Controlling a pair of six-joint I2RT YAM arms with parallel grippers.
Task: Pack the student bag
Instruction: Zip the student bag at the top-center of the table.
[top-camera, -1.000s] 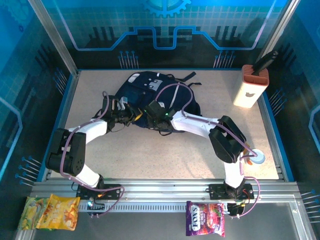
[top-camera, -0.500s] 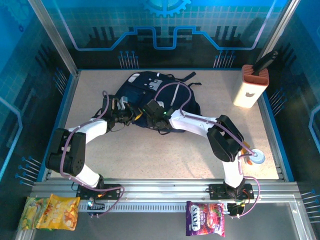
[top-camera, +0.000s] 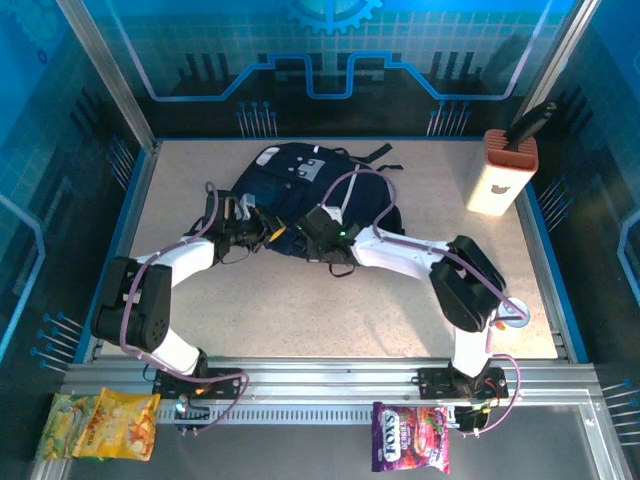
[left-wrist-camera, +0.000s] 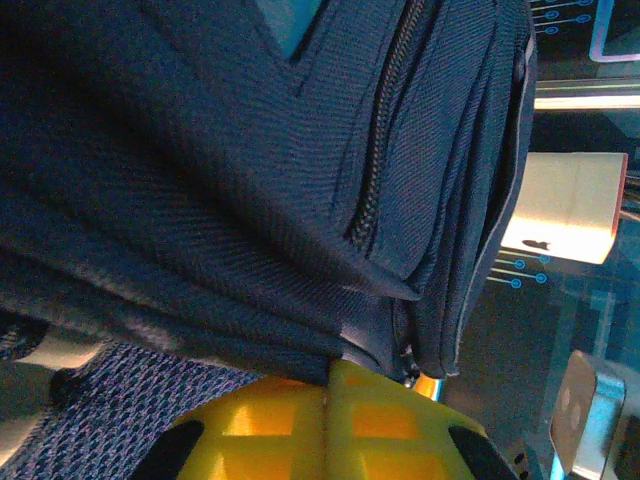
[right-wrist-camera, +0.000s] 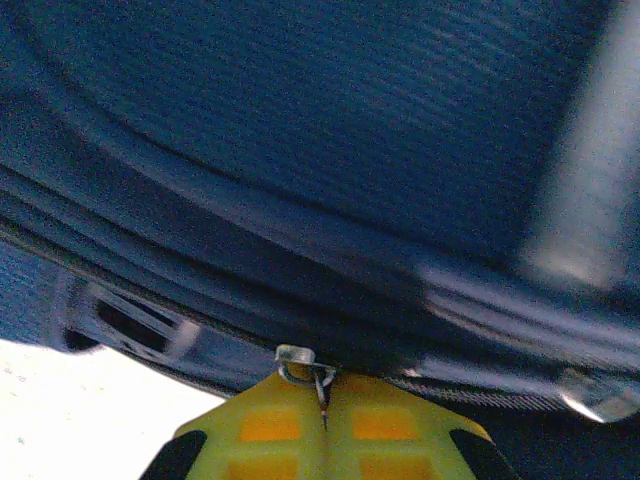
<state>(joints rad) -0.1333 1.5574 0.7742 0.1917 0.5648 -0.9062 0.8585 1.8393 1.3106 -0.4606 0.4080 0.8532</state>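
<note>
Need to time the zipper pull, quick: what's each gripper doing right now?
Left gripper: closed, pinching the student bag by a fabric edge.
Right gripper: closed on the bag's metal zipper pull.

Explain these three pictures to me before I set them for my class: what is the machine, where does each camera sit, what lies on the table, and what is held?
It is a robot: a left arm and a right arm bolted at the near edge of the table. The wide picture looks down from above and behind them. On the table lies a navy student bag, with a white-and-orange box at the back right. The two close-ups come from a camera on each wrist. In one, the yellow left hand is shut, pinching the bag's fabric beside a zip. In the other, the right hand is shut on a small metal zip pull.
</note>
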